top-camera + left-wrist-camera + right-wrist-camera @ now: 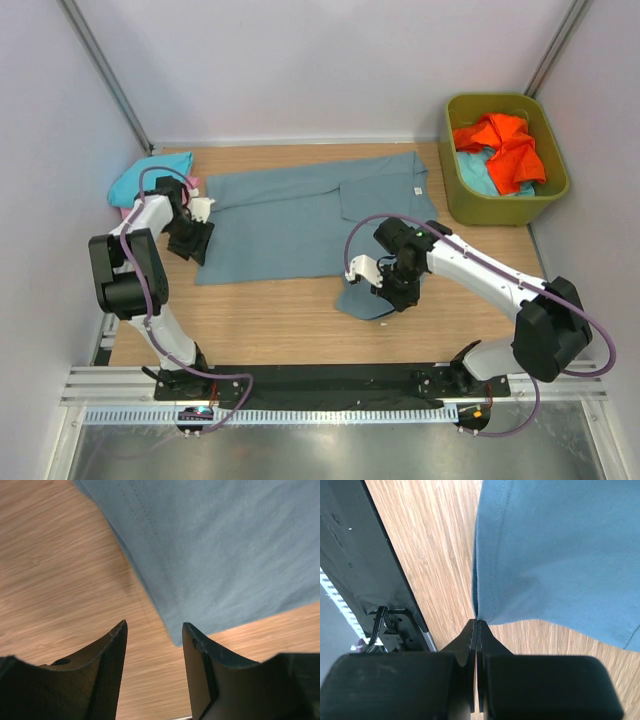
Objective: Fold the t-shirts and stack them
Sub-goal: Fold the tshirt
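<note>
- On the wooden table, across its middle: grey-blue t-shirt, spread mostly flat, with a small white label near its far right end.
- At the shirt's near right corner: right pincer, clenched on the hem, with a small bunched fold of the cloth just beside it toward the near edge.
- Seen from the right wrist: right pincer with jaws pressed tight together. Grips the hem corner of the grey-blue t-shirt, which runs straight into the tips and spreads away ahead and to the right over the table.
- At the shirt's left edge: left pincer, released, grasping nothing.
- Seen from the left wrist: left pincer with jaws well apart and a corner of the grey-blue t-shirt showing in the gap, flat on the table. Cannot tell whether either finger touches the cloth.
- In the far left corner: turquoise t-shirt, folded flat, with a sliver of pink t-shirt at its right side, both just behind the left pincer.
- In the far right corner: olive-green tub, apart from the grey-blue t-shirt. Holds a crumpled orange t-shirt on top of a light blue t-shirt.
- Around the table: pale walls on three sides, with slanting metal posts in the far corners.
- Along the near edge: black rail carrying both arm bases, also visible at the left of the right wrist view.
</note>
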You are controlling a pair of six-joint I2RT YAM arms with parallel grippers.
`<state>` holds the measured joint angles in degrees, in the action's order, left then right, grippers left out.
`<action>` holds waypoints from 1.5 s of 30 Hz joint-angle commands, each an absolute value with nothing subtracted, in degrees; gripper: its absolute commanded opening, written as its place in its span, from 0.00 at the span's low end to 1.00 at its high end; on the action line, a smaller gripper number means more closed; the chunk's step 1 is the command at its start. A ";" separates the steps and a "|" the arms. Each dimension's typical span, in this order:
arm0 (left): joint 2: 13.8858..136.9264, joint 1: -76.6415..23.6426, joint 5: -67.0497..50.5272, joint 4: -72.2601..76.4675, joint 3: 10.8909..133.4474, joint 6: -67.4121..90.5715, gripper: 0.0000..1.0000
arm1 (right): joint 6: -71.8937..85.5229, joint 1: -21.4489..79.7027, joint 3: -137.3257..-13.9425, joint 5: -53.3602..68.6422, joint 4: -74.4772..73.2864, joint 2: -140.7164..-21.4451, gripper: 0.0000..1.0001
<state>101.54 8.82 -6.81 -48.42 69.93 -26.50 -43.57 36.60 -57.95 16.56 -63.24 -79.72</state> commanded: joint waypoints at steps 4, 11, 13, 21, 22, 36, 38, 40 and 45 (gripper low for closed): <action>103.63 12.92 -18.37 -59.41 73.57 -20.74 0.50 | -43.51 35.86 -59.15 16.17 -62.05 -80.33 0.01; 103.45 13.71 -18.02 -61.08 71.19 -20.39 0.49 | -43.42 35.24 -59.06 16.35 -61.17 -81.04 0.01; 103.88 13.80 -18.28 -60.73 70.49 -20.04 0.48 | -43.42 35.24 -59.06 16.26 -61.17 -81.30 0.01; 103.89 14.76 -17.31 -58.19 66.71 -18.72 0.47 | -43.51 34.80 -59.06 16.35 -61.26 -81.30 0.01; 103.89 14.94 -17.31 -57.92 66.62 -18.46 0.47 | -43.51 34.80 -58.98 16.35 -61.35 -81.30 0.01; 107.40 15.21 -16.52 -54.49 67.41 -16.26 0.47 | -43.33 34.45 -58.89 16.17 -61.08 -81.56 0.01; 107.32 15.38 -15.74 -54.40 67.67 -16.26 0.47 | -43.33 34.19 -58.97 16.17 -61.08 -81.74 0.01; 106.53 15.47 -15.12 -54.14 67.85 -16.52 0.47 | -43.33 34.19 -59.06 16.17 -61.17 -81.74 0.01; 106.08 16.26 -12.92 -53.61 68.29 -16.35 0.44 | -43.24 34.10 -58.80 16.35 -60.91 -82.00 0.01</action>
